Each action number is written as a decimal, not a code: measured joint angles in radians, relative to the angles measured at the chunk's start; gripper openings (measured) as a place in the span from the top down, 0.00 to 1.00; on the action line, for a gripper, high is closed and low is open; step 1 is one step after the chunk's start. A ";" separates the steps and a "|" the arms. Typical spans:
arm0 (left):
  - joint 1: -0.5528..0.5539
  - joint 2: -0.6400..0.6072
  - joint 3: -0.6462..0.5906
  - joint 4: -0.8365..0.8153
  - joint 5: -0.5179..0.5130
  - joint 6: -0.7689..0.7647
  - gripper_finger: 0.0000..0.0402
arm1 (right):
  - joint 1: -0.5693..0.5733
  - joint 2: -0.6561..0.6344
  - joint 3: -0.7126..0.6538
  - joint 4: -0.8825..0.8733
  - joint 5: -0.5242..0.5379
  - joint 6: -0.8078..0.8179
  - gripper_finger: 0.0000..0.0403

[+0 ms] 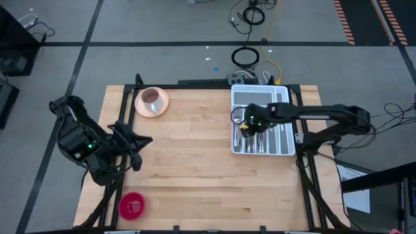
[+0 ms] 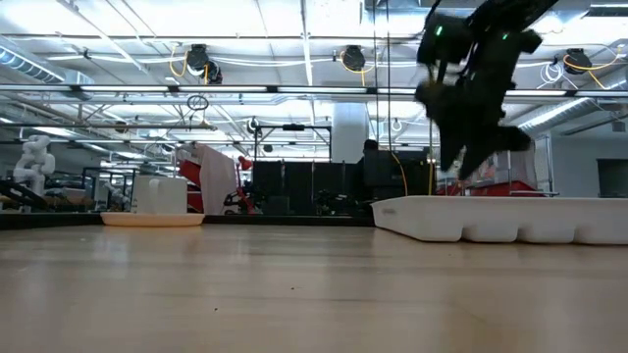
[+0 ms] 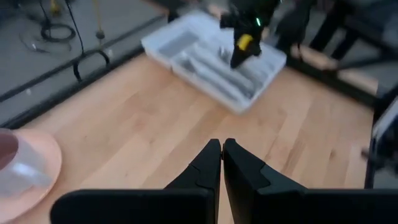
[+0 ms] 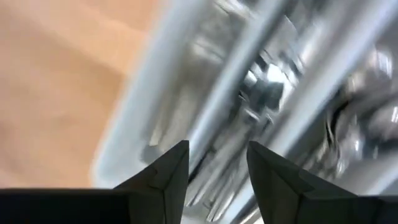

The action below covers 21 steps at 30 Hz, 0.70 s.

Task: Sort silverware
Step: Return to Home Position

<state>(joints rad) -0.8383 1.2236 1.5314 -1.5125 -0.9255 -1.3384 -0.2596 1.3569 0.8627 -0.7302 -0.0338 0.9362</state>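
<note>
– Since the pale wooden table (image 1: 195, 175) shows no loose cutlery in the high view, would you call the sorting finished?

– I'd judge it so. Every piece I can find lies in the white tray (image 1: 257, 97), which sits near the table's right edge, within easy reach of the right arm.

– And the arms?

– The left arm waits folded at the left edge. The left gripper (image 3: 221, 144) has its two dark wedge-shaped fingers pressed flat together, with nothing between them. The right gripper (image 1: 244, 123) hangs over the tray, on the side nearer the table's middle. In the low view it is clear above the rim, which suits an arm that has nothing left to place.

– Its jaws?

– Parted, with only the tray and cutlery showing through the gap. It holds nothing.

– What of the tray itself?

– It is smooth moulded plastic with rounded walls and long parallel compartments. Those channels are why the silverware (image 4: 267, 81) lies lengthwise in bundles. The pieces are slim, bright metal that catches the light, but I can't tell forks from knives.

– Anything smaller?

– A white cup (image 1: 152, 99) stands on a peach saucer (image 1: 162, 104) at the far left corner. A red bowl stands at the near left. Both are well away from the tray.
</note>
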 joint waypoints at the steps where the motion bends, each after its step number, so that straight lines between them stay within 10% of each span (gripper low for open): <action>1: 0.000 0.000 0.000 0.011 -0.035 -0.006 0.94 | 0.001 -0.034 0.000 0.011 0.000 -0.059 0.62; 9: 0.005 -0.049 0.000 0.011 -0.242 -0.004 0.94 | 0.067 -0.455 0.000 0.067 -0.104 -0.366 0.63; 21: 0.007 -0.251 0.000 0.355 -0.234 0.456 0.94 | 0.111 -1.035 0.003 0.349 -0.042 -0.148 0.63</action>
<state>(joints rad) -0.8314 0.9725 1.5318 -1.1579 -1.1597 -0.8821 -0.1488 0.3219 0.8658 -0.3814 -0.0753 0.7883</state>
